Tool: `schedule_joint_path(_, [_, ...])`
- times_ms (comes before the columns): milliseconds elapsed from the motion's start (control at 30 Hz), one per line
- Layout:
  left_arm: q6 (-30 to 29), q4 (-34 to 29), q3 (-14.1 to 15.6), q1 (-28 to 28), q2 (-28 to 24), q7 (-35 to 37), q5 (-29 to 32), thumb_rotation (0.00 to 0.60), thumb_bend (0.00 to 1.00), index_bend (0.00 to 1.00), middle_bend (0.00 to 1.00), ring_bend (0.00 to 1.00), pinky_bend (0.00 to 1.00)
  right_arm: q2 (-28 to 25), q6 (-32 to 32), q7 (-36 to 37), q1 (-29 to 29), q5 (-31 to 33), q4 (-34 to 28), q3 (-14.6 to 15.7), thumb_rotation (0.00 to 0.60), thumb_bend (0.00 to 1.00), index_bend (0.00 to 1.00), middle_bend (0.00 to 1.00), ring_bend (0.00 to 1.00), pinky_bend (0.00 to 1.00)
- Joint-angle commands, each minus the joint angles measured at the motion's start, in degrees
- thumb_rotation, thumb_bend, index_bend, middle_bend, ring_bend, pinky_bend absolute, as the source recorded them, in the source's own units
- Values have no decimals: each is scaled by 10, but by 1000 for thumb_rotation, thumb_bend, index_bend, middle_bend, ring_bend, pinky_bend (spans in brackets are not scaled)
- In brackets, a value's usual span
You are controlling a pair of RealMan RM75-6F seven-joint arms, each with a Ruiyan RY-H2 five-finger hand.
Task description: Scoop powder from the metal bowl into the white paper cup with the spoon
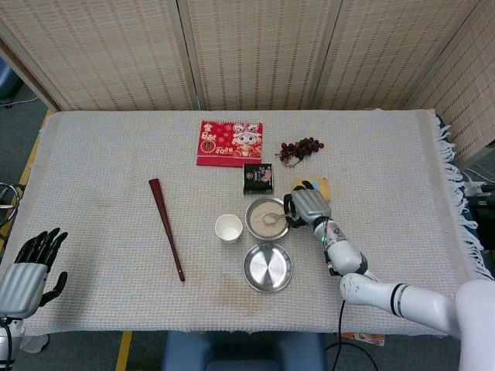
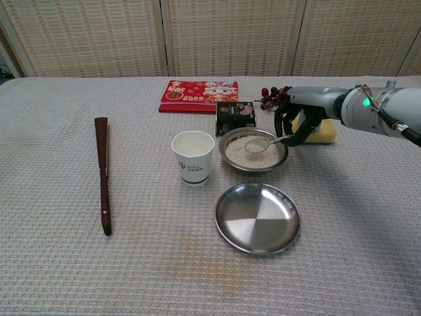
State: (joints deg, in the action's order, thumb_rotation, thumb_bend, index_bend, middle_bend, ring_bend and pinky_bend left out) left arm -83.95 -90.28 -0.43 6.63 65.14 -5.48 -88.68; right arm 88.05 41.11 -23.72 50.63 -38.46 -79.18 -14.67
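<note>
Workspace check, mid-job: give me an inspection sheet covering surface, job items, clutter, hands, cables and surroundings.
Surface: woven cloth, fringed at one end.
Job's things: metal bowl holds powder; spoon loaded, above bowl; white paper cup upright beside it.
Clutter: empty metal plate, folded fan, red packet, dark box, grapes, yellow sponge.
Hands: right hand grips spoon; left hand idle above table edge.
Cables: wires along right wrist.
Surroundings: wicker screens.

Closed fan (image 2: 102, 172), red booklet (image 2: 198, 95), grapes (image 1: 300, 147)
</note>
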Motion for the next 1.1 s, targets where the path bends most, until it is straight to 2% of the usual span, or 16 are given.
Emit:
schedule_joint_path(33, [0,0,0,0,0,0,-1,600,457,0,0,0,115,-6,-7,19,-1,7,-1,-2,600,364,926,602,158,0])
schedule_joint_path(467, [-2,-1,1,-1,-1,0,-2,600,457,0,0,0,115,-7,-16,45,14,16,14,19,600,364,926,602,158,0])
schedule_joint_path(900, [-1,-2,1,-1,-1,-1,-2,600,456,0,0,0,115,-24,-7,68,20,15,-6,20,600,365,926,602,158,0])
schedule_joint_path(1100, [-2,-1,1,-2,0,0,-2,600,457,0,0,0,115,-31,-8,86,27,8,-22,9,600,365,926,602,158,0])
